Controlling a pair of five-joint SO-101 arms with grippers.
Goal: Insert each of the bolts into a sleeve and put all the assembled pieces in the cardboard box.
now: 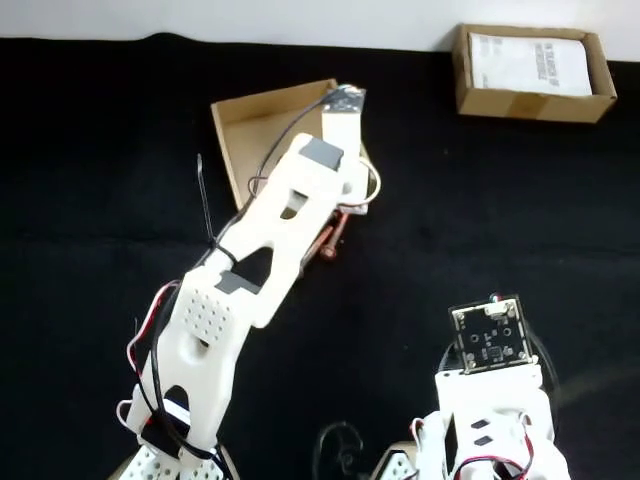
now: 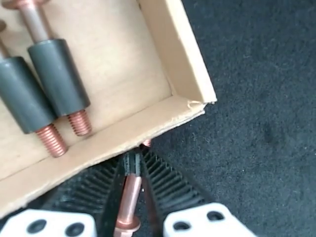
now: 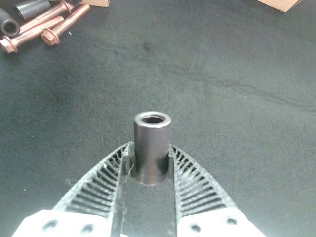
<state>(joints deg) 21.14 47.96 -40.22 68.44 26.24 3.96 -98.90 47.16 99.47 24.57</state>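
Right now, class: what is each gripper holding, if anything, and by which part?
The left gripper is holding nothing; the right gripper clamps an upright sleeve by its lower half.

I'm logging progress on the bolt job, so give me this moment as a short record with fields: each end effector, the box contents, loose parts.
left end effector: shut and empty, just outside a corner of the cardboard box
right end effector: shut on a sleeve, held upright, open end up
in box: two assembled pieces, side by side
loose parts: loose bolts and loose sleeves on the black table
pending: held sleeve not yet joined to a bolt
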